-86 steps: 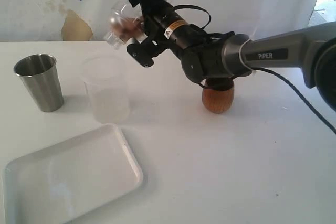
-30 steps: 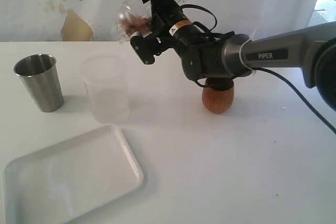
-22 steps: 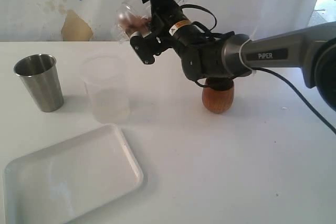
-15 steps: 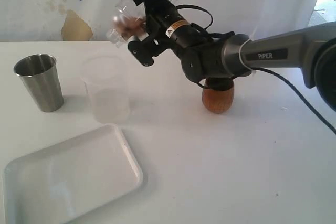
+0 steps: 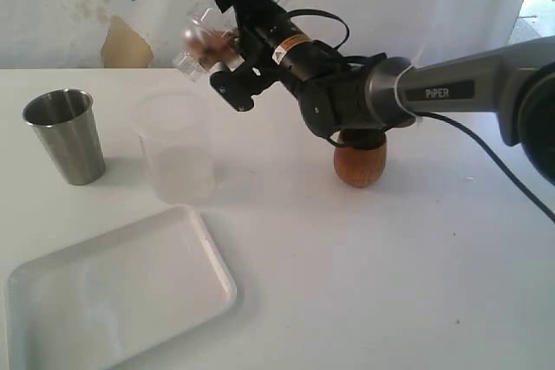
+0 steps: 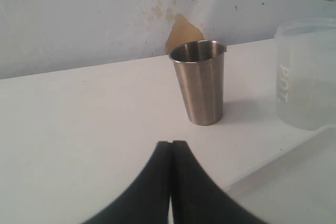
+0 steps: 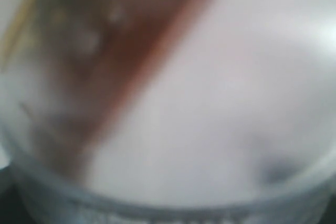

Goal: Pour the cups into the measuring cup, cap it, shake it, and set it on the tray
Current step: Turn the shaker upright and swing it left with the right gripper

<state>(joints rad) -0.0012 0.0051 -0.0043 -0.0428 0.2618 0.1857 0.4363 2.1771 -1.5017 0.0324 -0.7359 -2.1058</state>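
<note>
My right gripper is shut on the clear measuring cup, holding it tilted in the air over the back of the table, brown contents blurred at its lower end. That measuring cup fills the right wrist view as a blur, hiding the fingers. The brown wooden cup stands on the table under the right arm. At the left stands the steel tumbler, upright. The white tray lies at the front left. My left gripper is shut on nothing, well above the table short of the steel tumbler.
A frosted lettered cup stands between the tumbler and the right arm, just behind the tray; the same frosted cup shows beside the tumbler in the left wrist view. A white wall closes the back.
The right gripper swung the measuring cup up and to the right, then back down to the left, where it was 2.9 s ago. Nothing on the table moved.
</note>
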